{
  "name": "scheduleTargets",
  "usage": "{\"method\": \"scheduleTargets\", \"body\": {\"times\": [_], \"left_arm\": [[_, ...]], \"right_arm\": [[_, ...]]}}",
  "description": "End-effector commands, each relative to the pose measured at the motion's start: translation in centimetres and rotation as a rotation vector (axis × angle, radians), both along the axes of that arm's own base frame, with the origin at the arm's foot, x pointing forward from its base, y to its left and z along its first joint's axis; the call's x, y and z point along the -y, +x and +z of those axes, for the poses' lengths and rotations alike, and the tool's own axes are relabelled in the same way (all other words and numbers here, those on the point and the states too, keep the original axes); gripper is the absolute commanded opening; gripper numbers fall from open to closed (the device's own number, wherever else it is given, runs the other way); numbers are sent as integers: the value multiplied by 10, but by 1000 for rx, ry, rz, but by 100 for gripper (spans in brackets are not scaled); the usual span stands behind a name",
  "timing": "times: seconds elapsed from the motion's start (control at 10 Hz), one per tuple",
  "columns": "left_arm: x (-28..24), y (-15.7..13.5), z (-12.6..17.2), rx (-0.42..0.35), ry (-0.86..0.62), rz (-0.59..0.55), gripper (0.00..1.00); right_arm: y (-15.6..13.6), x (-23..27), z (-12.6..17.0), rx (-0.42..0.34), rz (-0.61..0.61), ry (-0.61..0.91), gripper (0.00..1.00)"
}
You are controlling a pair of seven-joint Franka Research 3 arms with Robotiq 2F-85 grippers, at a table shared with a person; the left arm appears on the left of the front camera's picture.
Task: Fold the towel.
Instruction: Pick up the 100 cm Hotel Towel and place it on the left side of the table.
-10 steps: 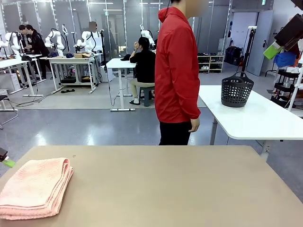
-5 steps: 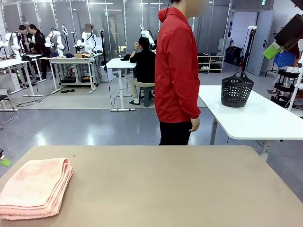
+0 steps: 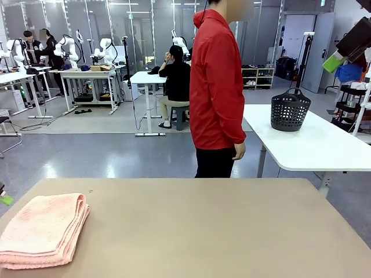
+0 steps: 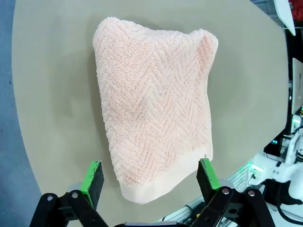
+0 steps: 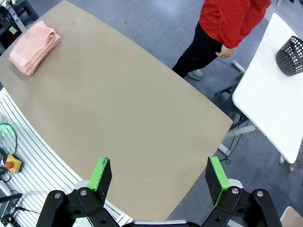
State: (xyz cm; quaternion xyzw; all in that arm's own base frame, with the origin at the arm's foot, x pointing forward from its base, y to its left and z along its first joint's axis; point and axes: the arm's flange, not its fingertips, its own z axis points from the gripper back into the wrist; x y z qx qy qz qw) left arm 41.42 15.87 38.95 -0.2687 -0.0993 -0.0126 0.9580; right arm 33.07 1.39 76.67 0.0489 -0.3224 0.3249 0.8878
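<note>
The towel [image 3: 43, 230] is seen lying in a neat folded stack at the near left corner of the tabletop [image 3: 197, 226], its layered edges showing along the right side of the stack. From this the folding is judged to be done, or very nearly so, and the step in hand appears to be the clearing of the arms from the work. In the left wrist view the towel [image 4: 156, 106] is laid flat, with its smooth plain band at the end nearest the camera. If anything more is called for, it is judged to be only a check that the layers sit square; no fresh grasp seems needed.

The left end effector [image 4: 150, 177] is held above the towel with its jaws spread wide, the green pads [image 4: 93, 177] standing either side of the band end; nothing is gripped or touched. The right end effector [image 5: 158, 178] is raised high over the tabletop [image 5: 123, 109], well apart from the towel [image 5: 34, 46], its jaws likewise spread wide and empty. A person [image 3: 217, 87] in a red jacket is seen standing beyond the far edge, hands away from the tabletop.
</note>
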Motion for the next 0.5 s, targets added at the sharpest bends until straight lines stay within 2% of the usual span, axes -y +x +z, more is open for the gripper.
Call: {"method": "scheduleTargets", "body": {"times": [0.0, 0.4], "left_arm": [[-2, 6, 2, 13, -10, 3, 100], [-2, 6, 2, 13, -10, 3, 100]], "right_arm": [[0, 0, -1, 0, 0, -2, 100], [0, 0, -1, 0, 0, -2, 100]]}}
